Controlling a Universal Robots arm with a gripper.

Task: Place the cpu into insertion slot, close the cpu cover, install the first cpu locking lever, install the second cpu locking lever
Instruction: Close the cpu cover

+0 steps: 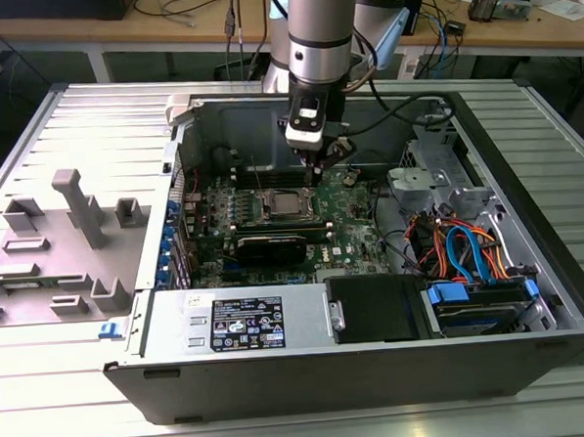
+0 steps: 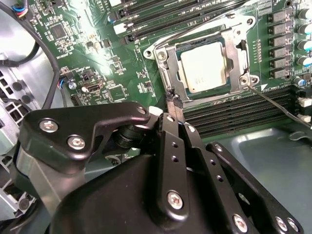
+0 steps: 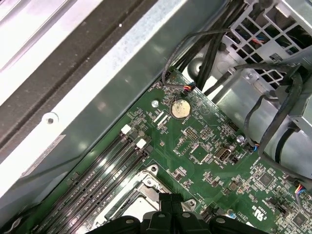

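Just beside the insertion slot (image 2: 164,77), end effector (image 2: 174,103) with fingers (image 2: 171,134) together; cpu (image 2: 204,67) beneath flat cpu cover (image 2: 233,48).

An open computer case (image 1: 280,371) lies on a ribbed metal surface (image 1: 67,406). A robot arm (image 1: 319,31) reaches down inside, its tool (image 1: 315,174) just beside the cpu (image 1: 289,206) on the green motherboard (image 1: 357,242). Grey plastic fixtures (image 1: 76,205) sit at the exterior view's left.
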